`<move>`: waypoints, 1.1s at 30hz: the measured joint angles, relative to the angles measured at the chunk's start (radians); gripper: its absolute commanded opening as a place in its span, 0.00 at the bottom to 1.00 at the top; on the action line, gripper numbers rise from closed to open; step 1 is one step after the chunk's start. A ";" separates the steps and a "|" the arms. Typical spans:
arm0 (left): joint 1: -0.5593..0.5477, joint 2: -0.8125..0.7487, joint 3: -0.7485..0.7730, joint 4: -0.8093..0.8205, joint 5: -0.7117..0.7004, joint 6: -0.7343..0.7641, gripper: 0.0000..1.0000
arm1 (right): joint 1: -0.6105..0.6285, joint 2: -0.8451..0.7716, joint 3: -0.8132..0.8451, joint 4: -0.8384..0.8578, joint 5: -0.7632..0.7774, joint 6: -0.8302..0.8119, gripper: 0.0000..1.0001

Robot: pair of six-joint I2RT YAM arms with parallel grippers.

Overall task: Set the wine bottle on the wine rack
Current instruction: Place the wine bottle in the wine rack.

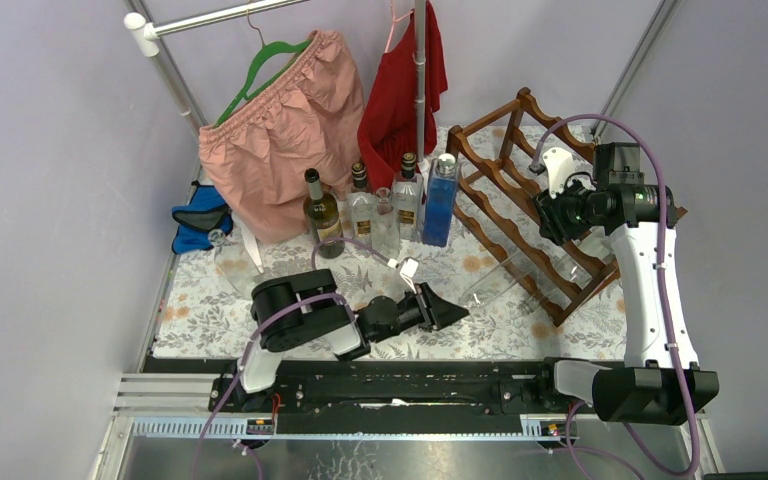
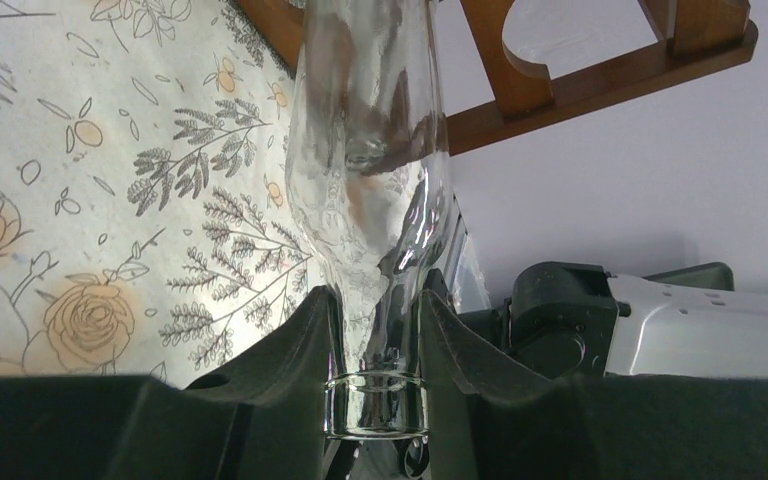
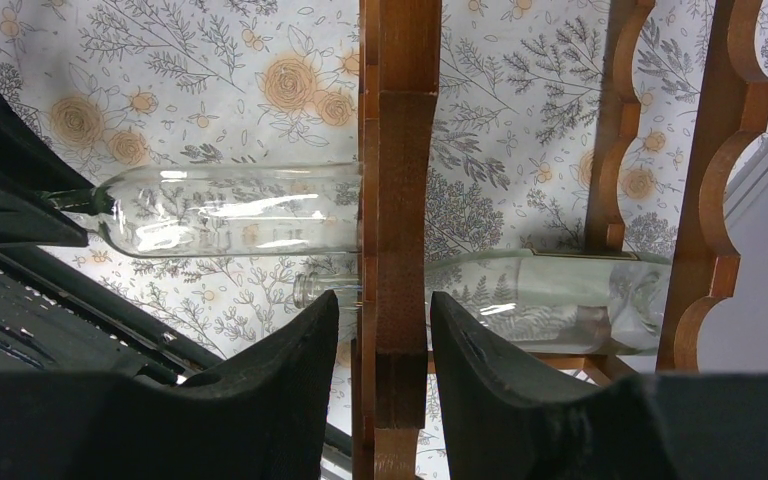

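Left gripper (image 2: 375, 335): shut tight on the thin neck of the wine bottle (image 2: 365, 170), just above the lip at its mouth.
Wine bottle: clear glass, and it looks empty. It lies almost flat, up off the table. Its fat end points at the wine rack (image 1: 535, 190). In the right wrist view the fat end goes out of sight behind a rail, so I cannot tell if it touches the wood. I think it is not lying in the rack yet.
Right gripper (image 3: 385, 340): closed in on one wooden rail of the rack, with a finger on each side. It seems to hold the rack steady.
Wine rack: red-brown wood with wavy rails. It stands on the right side of the flowery tablecloth (image 1: 210, 300). A second clear bottle (image 3: 560, 300) already lies low down in it.
Farther off: a row of bottles (image 1: 407, 195) stands at the back, well apart from both grippers.
What could go wrong:
- The hold is only on the neck and the heavy end sticks far out. The smooth glass could slip or droop.
- The fat end could hit a rail, miss a dip and push the rack.
- It could knock the second clear bottle, glass on glass.
- If it is let go before two rails are under it, it could roll off.
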State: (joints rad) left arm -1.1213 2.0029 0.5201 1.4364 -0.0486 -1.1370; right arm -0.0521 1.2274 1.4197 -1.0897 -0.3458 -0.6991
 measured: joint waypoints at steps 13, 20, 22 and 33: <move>0.018 0.122 0.130 0.006 -0.019 -0.039 0.00 | 0.000 0.000 0.000 -0.001 -0.013 -0.004 0.47; 0.047 0.188 0.223 0.006 0.008 -0.045 0.00 | 0.000 0.000 0.000 -0.001 -0.015 -0.008 0.47; 0.057 0.214 0.252 0.006 0.021 -0.053 0.00 | 0.000 0.000 0.000 -0.001 -0.015 -0.008 0.47; 0.082 0.327 0.408 0.002 0.068 -0.071 0.00 | 0.000 0.000 0.000 -0.001 -0.015 -0.007 0.48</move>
State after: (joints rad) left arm -1.0397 2.3295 0.9279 1.4387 0.0196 -1.2079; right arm -0.0525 1.2274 1.4200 -1.0908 -0.3611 -0.7063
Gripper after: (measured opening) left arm 0.391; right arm 0.477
